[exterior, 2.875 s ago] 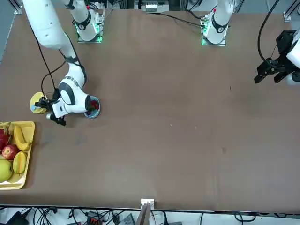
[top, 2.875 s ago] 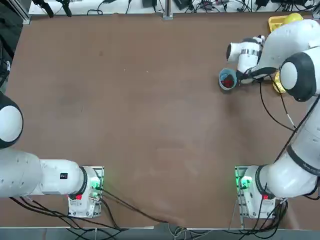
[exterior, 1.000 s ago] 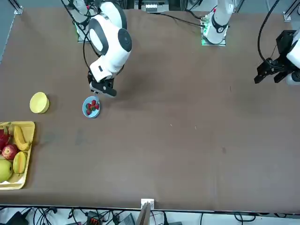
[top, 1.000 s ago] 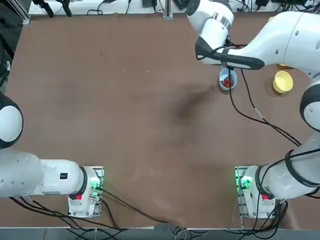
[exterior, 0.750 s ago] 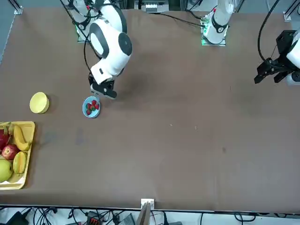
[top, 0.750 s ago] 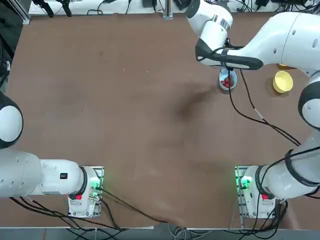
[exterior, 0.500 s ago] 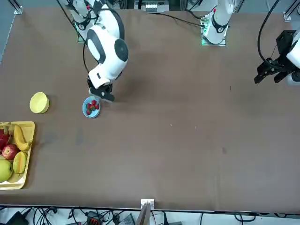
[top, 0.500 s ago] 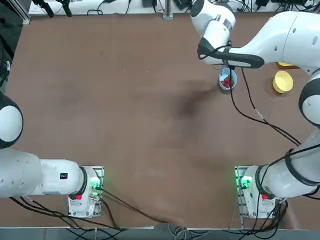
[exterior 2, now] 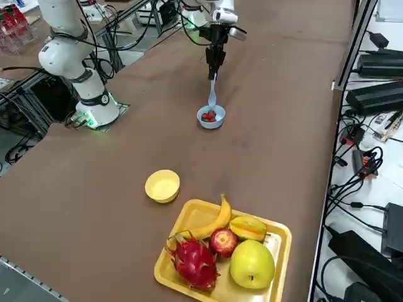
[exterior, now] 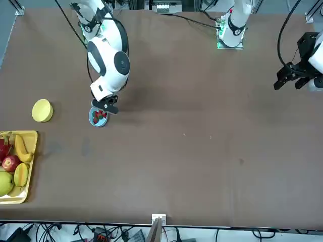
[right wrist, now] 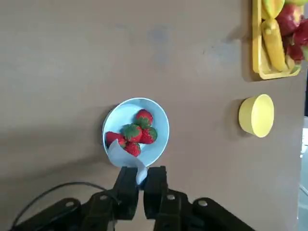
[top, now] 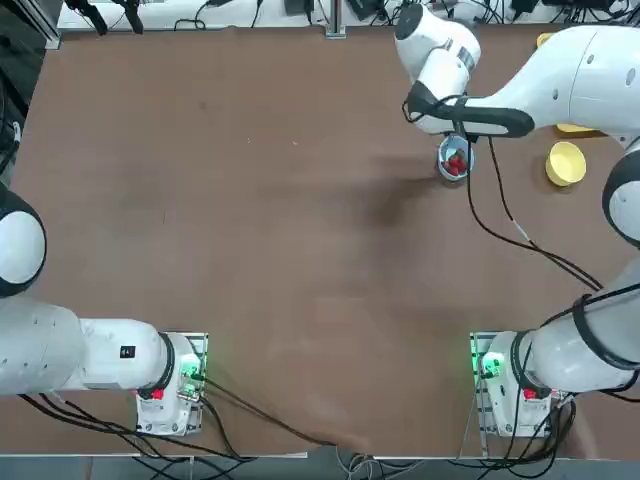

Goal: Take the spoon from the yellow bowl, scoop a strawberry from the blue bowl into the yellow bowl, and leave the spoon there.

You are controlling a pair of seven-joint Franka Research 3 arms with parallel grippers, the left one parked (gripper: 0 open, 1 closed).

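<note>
We have the spoon out of the yellow bowl and clenched by its handle in our right hand, so the first step looks done. The hand hangs above the blue bowl, and the spoon points down from it with its tip over the bowl's near rim, close to the strawberries. From the right wrist view we cannot tell whether the tip touches a berry yet; in the right side view it seems to sit just above the rim.

The blue bowl holds five strawberries, and none of them rides on the spoon. The yellow bowl stands empty, well apart from the blue bowl and nearer the yellow tray of fruit.

So we judge the scoop itself not yet made. What remains for us is lifting one berry out, carrying it across to the yellow bowl, tipping it in, and leaving the spoon there.
</note>
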